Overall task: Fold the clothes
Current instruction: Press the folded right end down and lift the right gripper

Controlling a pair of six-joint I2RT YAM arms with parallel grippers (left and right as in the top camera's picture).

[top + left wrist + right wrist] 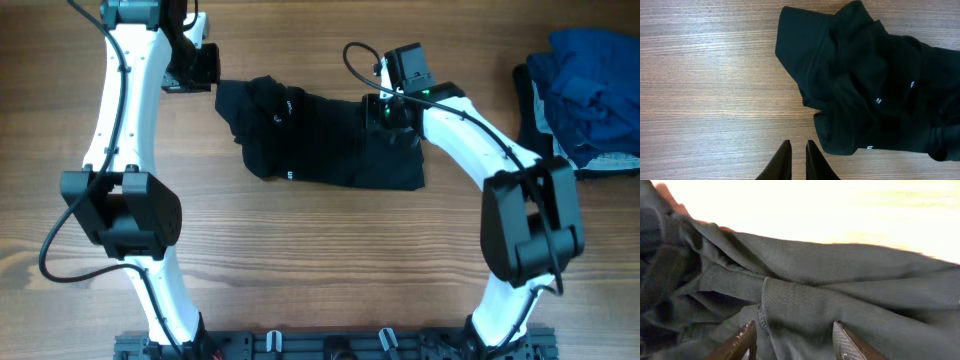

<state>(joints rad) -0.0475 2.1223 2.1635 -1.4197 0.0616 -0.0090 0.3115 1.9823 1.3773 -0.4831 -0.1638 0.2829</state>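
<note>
1. My right gripper [794, 326] sits on the upper right edge of the black garment [850, 275]. Its jaws are about half open and straddle a stitched ridge of cloth, and I can see nothing clamped yet.
2. My left gripper [797, 145] hangs just off the garment's upper left corner. It is all but shut and holds nothing, with bare table [705, 85] beneath it.
3. The garment lies crumpled in the middle of the table, with folds bunched at its left end and its white logo [878, 100] half buried in them.
4. I judge the step in hand to be taking an edge and spreading the cloth flat before any fold.
5. To do it well, I should close on the seam ridge alone rather than on the layers beneath, then draw it away from the garment's left end, keeping low.
6. My left gripper should open and pin or take the corner nearest it, so that the pull stretches the cloth instead of dragging it.
7. The heap of blue clothes [590, 95] lies well to the garment's right, so the pull should stop short of it.
</note>
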